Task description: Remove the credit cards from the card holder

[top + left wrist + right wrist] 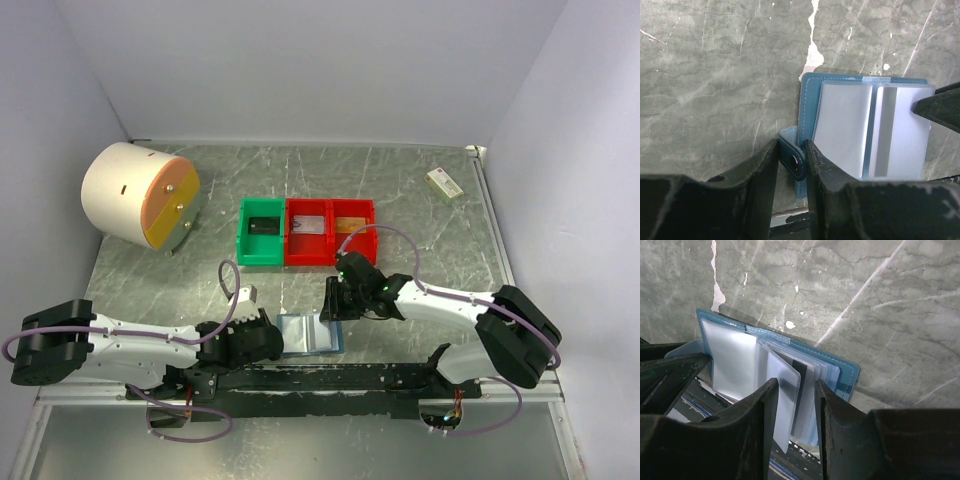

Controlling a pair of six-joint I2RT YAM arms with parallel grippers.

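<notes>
Upper left, the cream drum (125, 190) stands well apart, with bare marbled table (150, 285) below it. Your left gripper (790, 146) is clamped on the snap tab of the card holder (310, 333), which lies open at lower centre by the table's front edge. The green bin (260, 256) and red bins (305, 256) sit just above. Your right gripper (795, 385) stands partly apart astride a clear sleeve, not pinching it. White walls close off the left, back and right.

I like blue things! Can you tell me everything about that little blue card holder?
The card holder is a small blue leather-looking wallet with pale stitching, lying open and flat on the grey table. Inside are clear plastic sleeves, one showing a dark stripe. The left gripper pinches its snap strap; one lifted sleeve stands inside the open right gripper.
</notes>
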